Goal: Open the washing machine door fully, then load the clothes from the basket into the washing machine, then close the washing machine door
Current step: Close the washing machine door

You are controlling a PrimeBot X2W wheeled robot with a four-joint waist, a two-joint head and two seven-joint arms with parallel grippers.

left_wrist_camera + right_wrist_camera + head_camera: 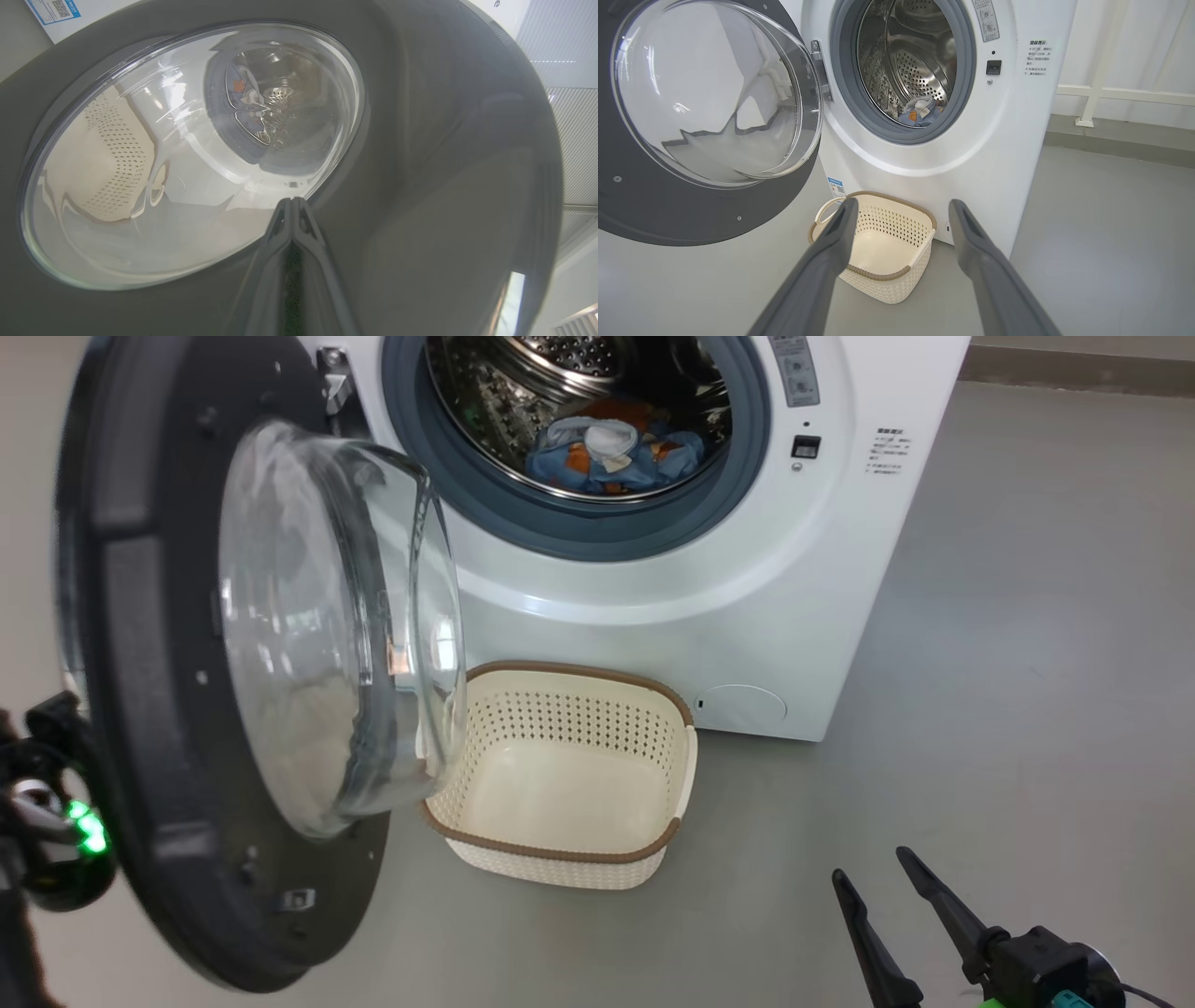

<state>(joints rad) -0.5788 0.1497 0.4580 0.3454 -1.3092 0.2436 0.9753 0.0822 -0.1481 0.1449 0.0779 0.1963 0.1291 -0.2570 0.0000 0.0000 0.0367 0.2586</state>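
Observation:
The washing machine stands with its door swung out to the left, glass bowl facing the drum. The clothes, blue and orange with a cream piece, lie inside the steel drum, and the right wrist view shows them too. The basket sits empty on the floor below the opening. My left gripper is shut, its tips at the door's outer face where glass meets black rim. My right gripper is open and holds nothing, low at the right, pointing toward the basket.
My left wrist, with a green light, sits behind the door's lower left edge. Bare grey floor stretches to the right of the machine. A white rail runs along the wall behind it.

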